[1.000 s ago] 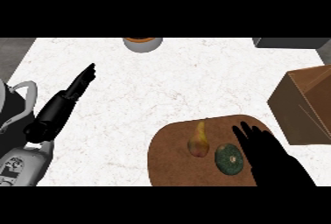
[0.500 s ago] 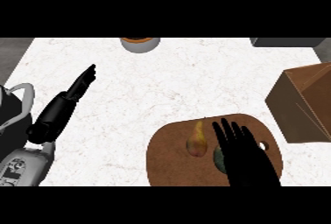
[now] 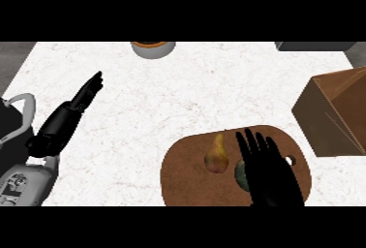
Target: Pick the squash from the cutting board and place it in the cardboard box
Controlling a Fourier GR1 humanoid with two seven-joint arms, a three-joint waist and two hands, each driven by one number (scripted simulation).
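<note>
On the round brown wooden cutting board at five o'clock, the green squash lies partly under the right hand, whose fingers are straight and spread, probably lining up a grasp. Its target, the brown cardboard box, waits at three o'clock, while the left hand rests at nine o'clock, fingers straight together.

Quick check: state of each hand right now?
Left hand: open, fingers straight, holding nothing, over the counter at the view's left.
Right hand: open, fingers straight, above the cutting board partly over the squash, holding nothing.
</note>
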